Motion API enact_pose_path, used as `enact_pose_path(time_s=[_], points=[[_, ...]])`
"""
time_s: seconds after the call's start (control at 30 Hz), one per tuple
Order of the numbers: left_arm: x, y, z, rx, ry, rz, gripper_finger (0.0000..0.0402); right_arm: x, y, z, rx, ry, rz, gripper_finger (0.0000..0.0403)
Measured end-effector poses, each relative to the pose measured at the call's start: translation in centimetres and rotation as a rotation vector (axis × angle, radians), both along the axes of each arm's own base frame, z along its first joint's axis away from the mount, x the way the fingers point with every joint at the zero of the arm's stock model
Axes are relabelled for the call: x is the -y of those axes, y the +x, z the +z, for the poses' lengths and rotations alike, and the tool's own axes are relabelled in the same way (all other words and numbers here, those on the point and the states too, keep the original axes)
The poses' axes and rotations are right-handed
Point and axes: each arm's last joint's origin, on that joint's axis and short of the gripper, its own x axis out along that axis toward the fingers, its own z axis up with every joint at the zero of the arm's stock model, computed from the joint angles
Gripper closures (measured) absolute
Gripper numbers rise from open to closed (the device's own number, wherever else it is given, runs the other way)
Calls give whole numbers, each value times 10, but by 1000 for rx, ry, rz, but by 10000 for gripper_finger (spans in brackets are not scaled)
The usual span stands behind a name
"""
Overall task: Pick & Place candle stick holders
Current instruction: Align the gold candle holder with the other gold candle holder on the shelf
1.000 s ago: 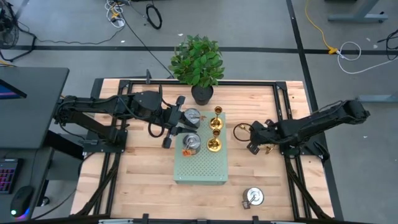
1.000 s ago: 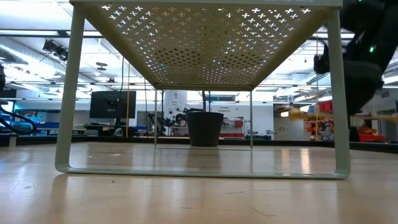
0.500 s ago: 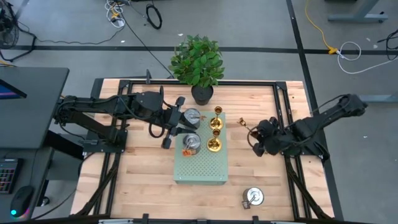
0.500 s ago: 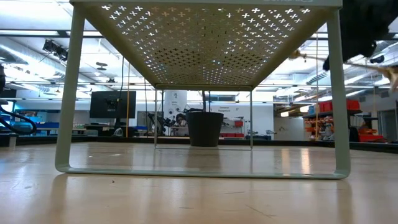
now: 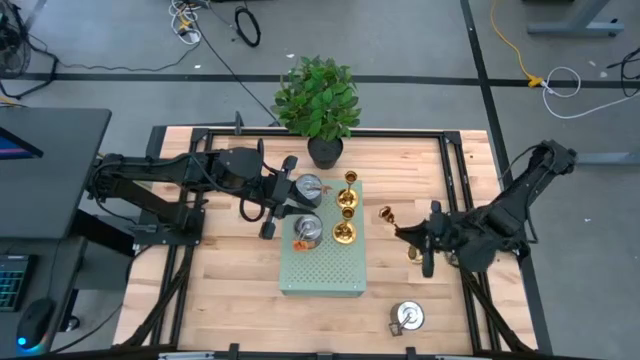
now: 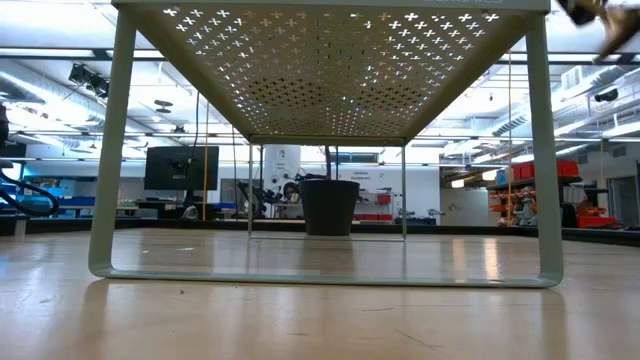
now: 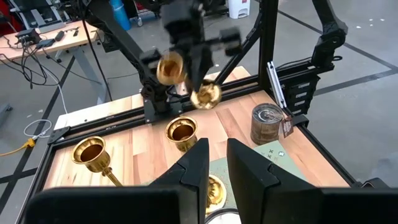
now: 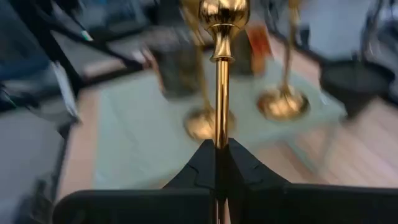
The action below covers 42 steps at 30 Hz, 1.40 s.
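Right end effector (image 5: 412,234) is clamped on the slim stem of a gold candle stick holder (image 5: 386,214), carried in the air over the tabletop (image 5: 230,270) just right of the pale green perforated board (image 5: 322,262). Right wrist view confirms it: fingers (image 8: 205,163) pinched tight on the stem, cup end pointing at the board.

On the board: two more gold holders (image 5: 345,207) along its far-right part, and two squat silver holders (image 5: 308,187) on the far-left part. Third silver holder (image 5: 406,317) sits alone on the tabletop, near-right, well apart from the board.

Left end effector (image 5: 284,197) hangs at the board's far-left edge beside the silver pair, fingers (image 7: 196,163) narrow with a slim gap, nothing held.

Potted plant (image 5: 318,103) at the far edge, behind the board.
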Motion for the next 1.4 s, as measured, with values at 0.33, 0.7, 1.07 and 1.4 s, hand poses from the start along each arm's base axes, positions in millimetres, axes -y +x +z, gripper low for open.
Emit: enact_pose_path(time_s=[0.33,0.7,1.07,1.4], points=[[0,0,0,1,0,0,335,-40,11,-2,257,-142,29,397],[0,0,0,2,0,0,335,-68,42,-29,465,-233,39,397],[0,0,0,2,0,0,335,-76,74,-54,657,-327,128,397],[0,0,0,2,0,0,335,-65,98,-75,720,-352,193,397]])
